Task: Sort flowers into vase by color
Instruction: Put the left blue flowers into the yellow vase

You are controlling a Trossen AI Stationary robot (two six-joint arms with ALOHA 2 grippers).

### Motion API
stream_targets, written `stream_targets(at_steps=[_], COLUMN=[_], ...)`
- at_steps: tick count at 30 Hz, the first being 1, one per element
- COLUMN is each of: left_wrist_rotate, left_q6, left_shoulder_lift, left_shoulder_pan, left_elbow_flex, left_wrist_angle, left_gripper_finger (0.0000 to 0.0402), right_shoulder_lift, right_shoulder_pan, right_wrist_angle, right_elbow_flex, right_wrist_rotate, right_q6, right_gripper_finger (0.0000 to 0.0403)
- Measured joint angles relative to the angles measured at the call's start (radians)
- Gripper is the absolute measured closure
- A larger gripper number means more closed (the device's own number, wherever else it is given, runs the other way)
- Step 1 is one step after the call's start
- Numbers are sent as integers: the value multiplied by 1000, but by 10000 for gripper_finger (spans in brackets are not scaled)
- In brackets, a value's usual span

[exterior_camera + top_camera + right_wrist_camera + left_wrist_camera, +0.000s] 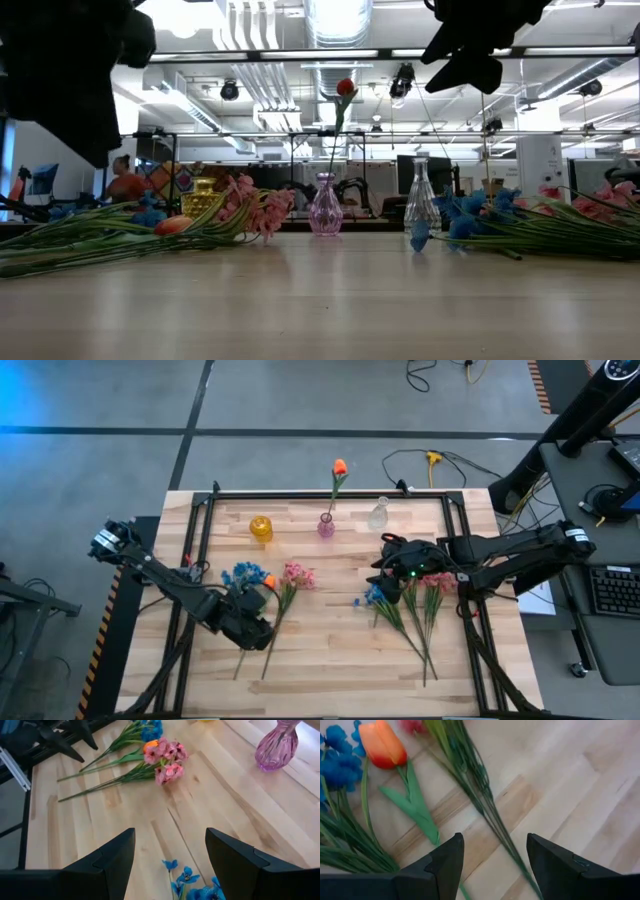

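Three vases stand near the table's far edge: yellow (261, 528), pink (326, 525) and clear (378, 515). One orange tulip (339, 466) stands in the pink vase. A left pile lies flat on the table: blue blooms (240, 574), an orange bud (382, 742) and a pink spray (297, 575). A right pile holds blue blooms (375, 598) and pink sprays (437, 582). My left gripper (495, 855) is open and hovers over the left pile's green stems (470, 775). My right gripper (170, 855) is open above the right pile's blue blooms (187, 880).
A black metal frame (300, 494) runs along the table's edges. Bare wood lies between the two piles and along the near edge (330, 680). Cables lie on the floor beyond the far edge. In the low view a person (125, 180) sits far behind the table.
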Motion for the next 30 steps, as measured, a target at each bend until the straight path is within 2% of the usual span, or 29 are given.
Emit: stream_targets(at_steps=[15, 23, 30], left_wrist_rotate=[21, 115, 147], left_q6=[-85, -185, -241], left_shoulder_lift=[110, 111, 111], left_shoulder_pan=[2, 3, 3], left_elbow_flex=[0, 0, 0], left_wrist_angle=[-22, -124, -231], left_gripper_finger=[203, 203, 203], right_shoulder_lift=[0, 0, 0], right_shoulder_pan=[0, 0, 0], right_wrist_angle=[-3, -2, -2], right_elbow_flex=[0, 0, 0], right_wrist_rotate=[1, 1, 1], right_q6=[-40, -44, -46], right_gripper_finger=[170, 170, 170])
